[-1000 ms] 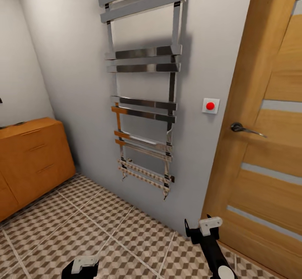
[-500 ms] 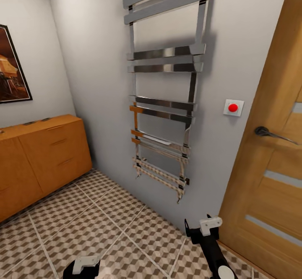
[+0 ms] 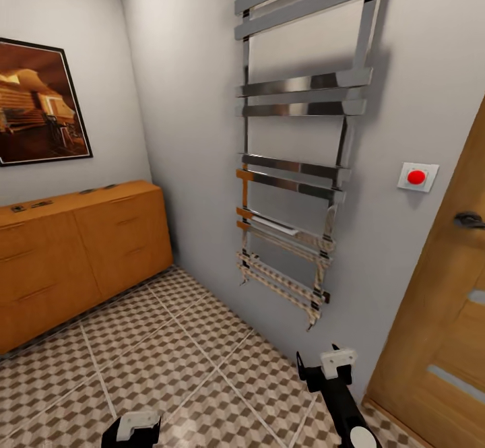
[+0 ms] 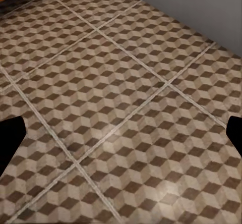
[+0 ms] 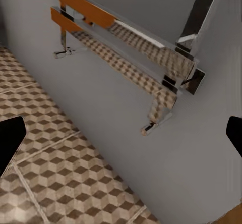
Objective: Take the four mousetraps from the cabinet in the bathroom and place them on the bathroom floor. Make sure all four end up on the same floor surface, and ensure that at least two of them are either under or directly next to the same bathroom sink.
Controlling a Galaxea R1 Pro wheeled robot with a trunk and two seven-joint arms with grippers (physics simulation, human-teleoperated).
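The orange-brown cabinet (image 3: 81, 246) stands against the left wall in the head view. On its flat top lie tiny dark flat things (image 3: 30, 205), too small to identify as mousetraps. The cube-patterned bathroom floor (image 3: 168, 360) spreads between the cabinet and me. My left gripper (image 3: 131, 428) hangs low over the tiles; in its wrist view the left gripper (image 4: 121, 138) is open with bare floor (image 4: 116, 98) between the fingers. My right gripper (image 3: 322, 367) is near the wall, and the right gripper (image 5: 121, 138) is open and holds nothing. The bathroom sink is out of view.
A tall chrome towel radiator (image 3: 296, 165) is mounted on the grey wall ahead, with its lower bars (image 5: 126, 47) close to my right arm. A wooden door (image 3: 444, 313) with a dark handle stands at right, beside a red wall button (image 3: 417, 177). A framed picture (image 3: 37, 101) hangs above the cabinet.
The head camera has swung left: radiator, button and door slid to the right of the picture, and more of the cabinet and the framed picture came into view. Both grippers keep their pose.
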